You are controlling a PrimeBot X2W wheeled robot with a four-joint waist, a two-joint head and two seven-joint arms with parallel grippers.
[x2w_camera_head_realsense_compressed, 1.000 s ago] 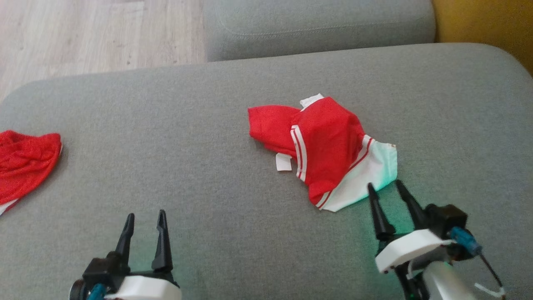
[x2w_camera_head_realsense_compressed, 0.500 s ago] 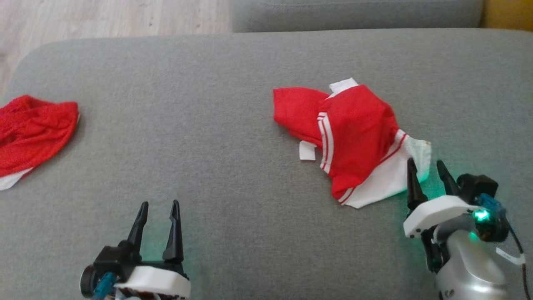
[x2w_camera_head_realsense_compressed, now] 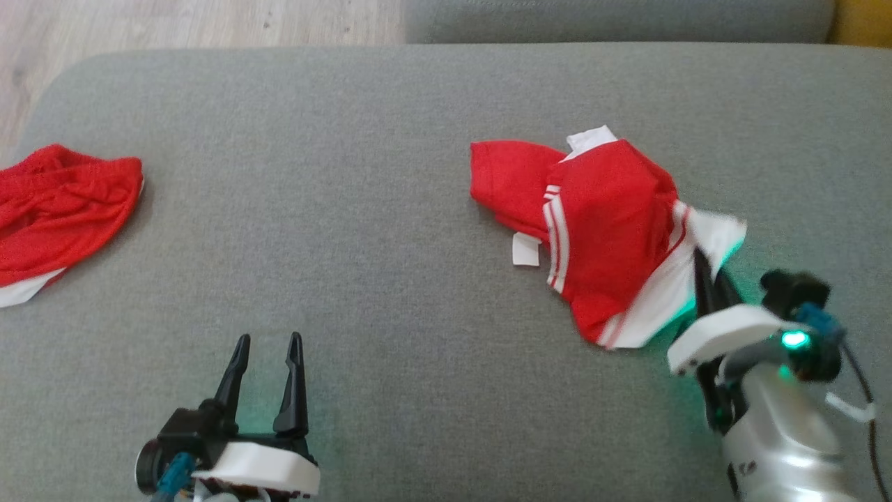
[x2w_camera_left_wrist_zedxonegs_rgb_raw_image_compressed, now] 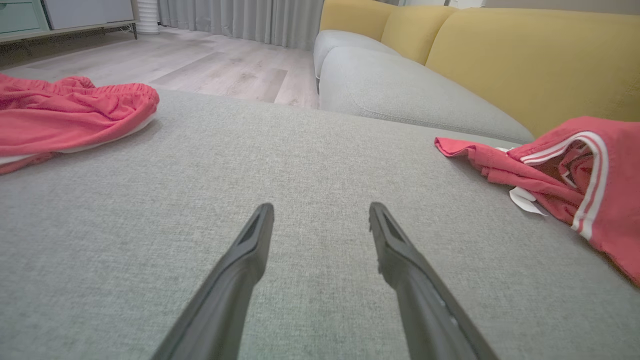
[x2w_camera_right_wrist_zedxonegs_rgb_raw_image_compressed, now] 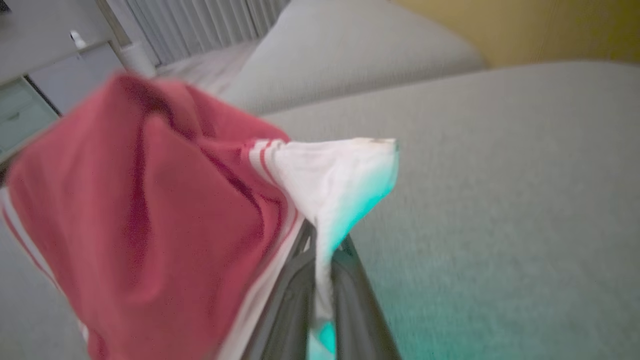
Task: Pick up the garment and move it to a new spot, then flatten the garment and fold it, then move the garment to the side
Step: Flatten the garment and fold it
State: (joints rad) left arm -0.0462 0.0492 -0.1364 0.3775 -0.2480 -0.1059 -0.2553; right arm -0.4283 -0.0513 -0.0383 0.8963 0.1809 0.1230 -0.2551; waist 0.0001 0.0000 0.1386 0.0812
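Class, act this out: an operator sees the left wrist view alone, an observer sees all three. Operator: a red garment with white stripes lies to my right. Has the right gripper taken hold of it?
Observer: Yes. The right wrist view shows the right gripper shut on a white corner of the red and white garment.
Operator: Which corner?
Observer: In the head view, the one on the garment's right side, nearer the robot.
Operator: Is it lifted?
Observer: That corner stands above the fingers; the rest appears to lie on the grey cushion.
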